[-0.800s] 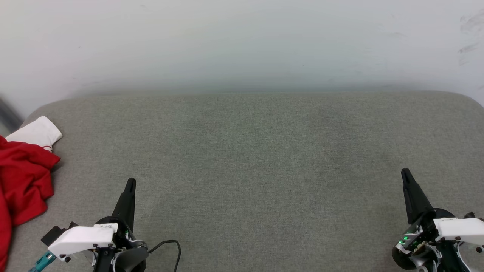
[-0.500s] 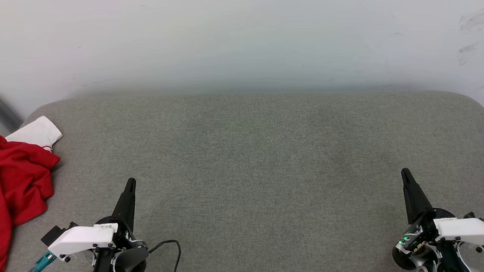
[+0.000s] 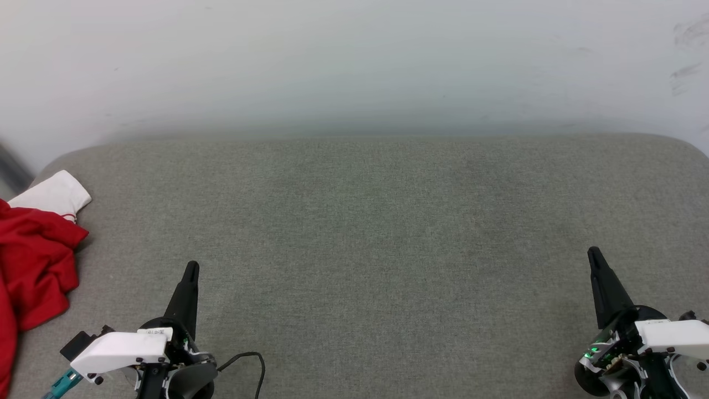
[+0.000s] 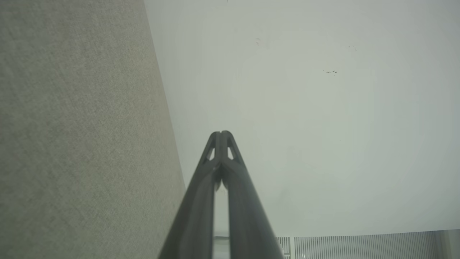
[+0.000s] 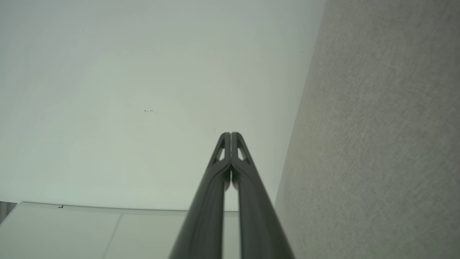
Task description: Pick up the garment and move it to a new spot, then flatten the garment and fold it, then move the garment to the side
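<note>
The garment (image 3: 33, 266) lies crumpled at the left edge of the frame on the grey cushion (image 3: 365, 221). The left gripper (image 3: 191, 269), lower left, sits right of the garment and apart from it, fingers pressed together and empty. The right gripper (image 3: 594, 254), lower right, is well apart from the garment, fingers likewise pressed together.

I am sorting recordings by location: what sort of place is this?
Probably an indoor room, perhaps a test space: a grey woven-fabric cushioned surface with rounded corners stands against a plain white wall, and a crumpled red-and-white garment lies at its left edge.
</note>
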Tool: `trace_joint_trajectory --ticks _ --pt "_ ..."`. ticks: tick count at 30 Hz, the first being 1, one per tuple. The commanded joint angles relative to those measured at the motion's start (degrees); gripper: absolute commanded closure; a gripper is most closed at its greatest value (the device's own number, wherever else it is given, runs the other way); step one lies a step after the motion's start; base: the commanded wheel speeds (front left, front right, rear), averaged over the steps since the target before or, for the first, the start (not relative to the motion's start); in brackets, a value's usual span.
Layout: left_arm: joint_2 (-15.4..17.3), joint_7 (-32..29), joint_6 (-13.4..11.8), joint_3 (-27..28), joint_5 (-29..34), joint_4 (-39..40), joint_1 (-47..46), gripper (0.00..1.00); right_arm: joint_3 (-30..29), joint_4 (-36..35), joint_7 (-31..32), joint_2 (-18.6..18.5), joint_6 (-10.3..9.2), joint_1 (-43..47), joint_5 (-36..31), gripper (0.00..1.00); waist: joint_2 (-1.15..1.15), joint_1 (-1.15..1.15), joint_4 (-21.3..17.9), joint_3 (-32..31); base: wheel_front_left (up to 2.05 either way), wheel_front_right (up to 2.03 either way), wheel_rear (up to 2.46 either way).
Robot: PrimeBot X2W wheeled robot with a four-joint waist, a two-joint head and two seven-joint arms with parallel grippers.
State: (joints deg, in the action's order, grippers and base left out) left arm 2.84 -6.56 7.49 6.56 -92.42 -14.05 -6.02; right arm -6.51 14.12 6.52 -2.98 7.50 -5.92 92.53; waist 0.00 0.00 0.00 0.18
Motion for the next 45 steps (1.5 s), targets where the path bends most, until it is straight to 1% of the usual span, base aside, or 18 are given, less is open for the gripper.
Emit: trace_joint_trajectory --ticks 1,16,17,20,25,30,35,41,43,44,45 --pt "-0.1 -0.1 0.1 0.1 0.0 0.0 -0.4 1.00 0.0 0.0 0.0 0.2 -0.02 -0.7 -0.2 1.00 0.00 0.00 0.0 0.0 0.00 0.00 0.00" --pt "-0.1 -0.1 0.1 0.1 0.0 0.0 -0.4 1.00 0.0 0.0 0.0 0.2 -0.02 -0.7 -0.2 1.00 0.00 0.00 0.0 0.0 0.00 0.00 0.00" --pt "0.0 0.0 0.0 0.0 0.0 0.0 0.0 0.00 0.0 0.0 0.0 0.0 0.00 0.0 0.0 0.00 0.00 0.00 0.0 0.0 0.00 0.00 0.00" --pt "-0.1 0.2 0.0 -0.4 0.0 -0.9 0.8 0.00 0.1 0.8 -0.2 0.0 -0.01 0.9 0.0 0.00 0.00 0.00 0.0 0.0 0.00 0.00 0.00" --pt "-0.1 1.7 0.0 -2.3 0.3 0.1 0.7 0.00 0.6 -0.3 -1.7 0.0 -0.01 1.4 -0.4 0.00 0.00 0.00 0.0 0.0 0.00 0.00 0.00" --pt "-0.1 3.2 0.0 -3.8 1.7 1.0 0.6 0.00 0.9 -1.1 -3.2 0.0 -0.01 2.0 -3.1 0.00 0.00 0.00 0.0 -0.1 0.00 0.00 0.00" --pt "-0.1 4.5 0.0 -4.7 5.5 1.9 0.6 0.00 1.3 -2.0 -4.5 0.0 -0.01 2.3 -7.4 0.00 0.00 0.00 -0.1 -0.2 0.00 0.00 0.00" --pt "0.0 6.0 0.0 -5.3 12.7 3.5 0.5 0.00 2.2 -4.3 -6.0 0.0 -0.01 2.6 -16.3 0.00 0.00 0.00 -0.1 -0.2 0.00 0.00 0.00" --pt "0.0 6.5 0.0 -5.9 15.6 4.1 0.5 0.00 2.7 -4.9 -6.5 0.0 -0.01 2.8 -18.6 0.00 0.00 0.00 -0.2 -0.2 0.00 0.00 0.00" --pt "0.0 6.5 0.0 -5.9 15.6 4.1 0.5 0.00 2.7 -4.9 -6.5 0.0 -0.01 2.8 -18.6 0.00 0.00 0.00 -0.2 -0.2 0.00 0.00 0.00" --pt "0.0 7.0 0.0 -6.3 18.6 4.6 0.5 0.00 3.0 -5.5 -6.9 0.0 -0.01 2.9 -22.0 0.00 0.00 0.00 -0.2 -0.3 0.00 0.00 0.00"
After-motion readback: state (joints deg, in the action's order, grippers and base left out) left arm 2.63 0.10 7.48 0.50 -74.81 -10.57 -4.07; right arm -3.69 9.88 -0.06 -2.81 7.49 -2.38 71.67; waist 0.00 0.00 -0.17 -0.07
